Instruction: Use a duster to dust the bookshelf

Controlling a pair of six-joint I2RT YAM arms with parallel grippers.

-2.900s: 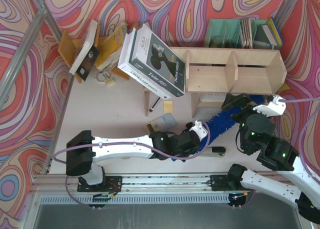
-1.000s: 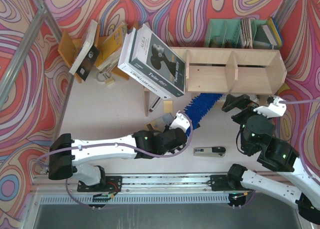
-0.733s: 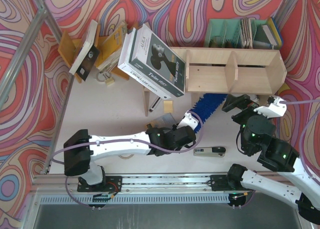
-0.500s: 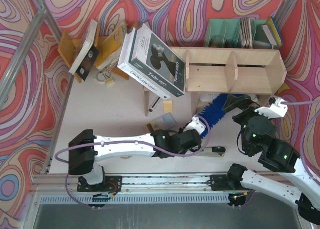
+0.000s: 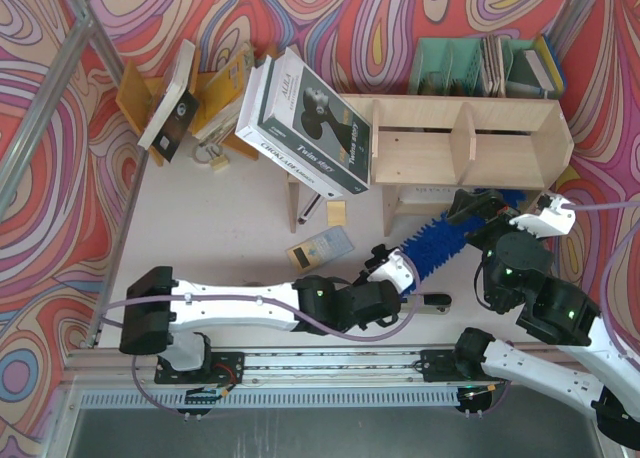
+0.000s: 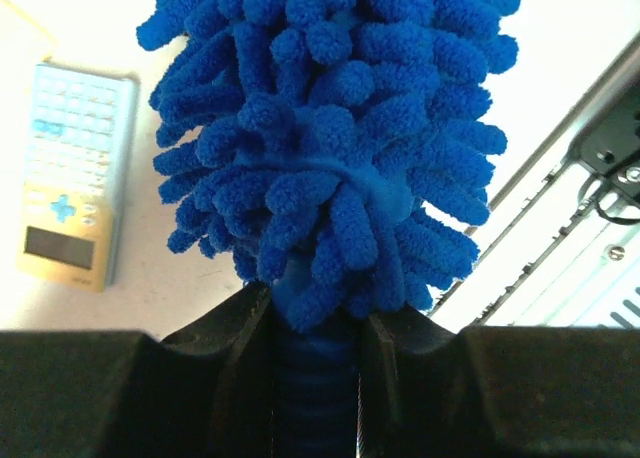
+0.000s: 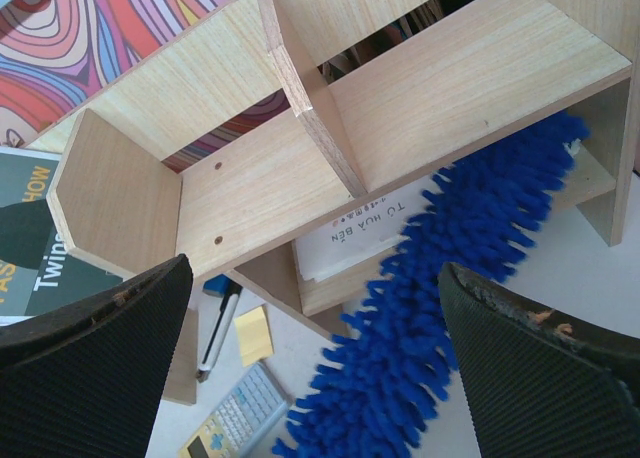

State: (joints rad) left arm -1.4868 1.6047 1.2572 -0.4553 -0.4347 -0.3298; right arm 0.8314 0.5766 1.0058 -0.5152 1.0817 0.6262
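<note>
So, top view first. Seeing the left gripper (image 5: 398, 268) clamped tight on the slim handle of the duster (image 5: 450, 236), with the blue head angled up and right, tip reaching into the lower level of the bookshelf (image 5: 470, 138) near its right end. Compared with a second ago: was poking in only by the left bay, then got swept rightward in stages. Also moved the arm to the right, uncovering more of the calculator (image 5: 320, 248). Reads to me like a stroke along the bottom level, mid-pass. No telling from here whether the top level got any attention, so probably plenty left. Spotted the right gripper (image 5: 485, 210) hanging just beside the duster's far end, jaws spread wide, holding nothing.

Left wrist next. Mostly shaggy blue noodles filling the shot, plus the ribbed handle pinched between two black fingers (image 6: 200, 378). Same calculator off to the left on the table.

Right wrist last. Looking at the shelf front: duster head lying along the lower level, just beside or touching a white-labelled book (image 7: 350, 233), can't tell which. Black pads (image 7: 90, 358) far apart at the frame edges, empty between.

Counts: one duster, one bookshelf with two levels and one divider showing up top, two grippers, one calculator, one yellow sticky note (image 7: 255, 335), one pen (image 7: 220, 328).
</note>
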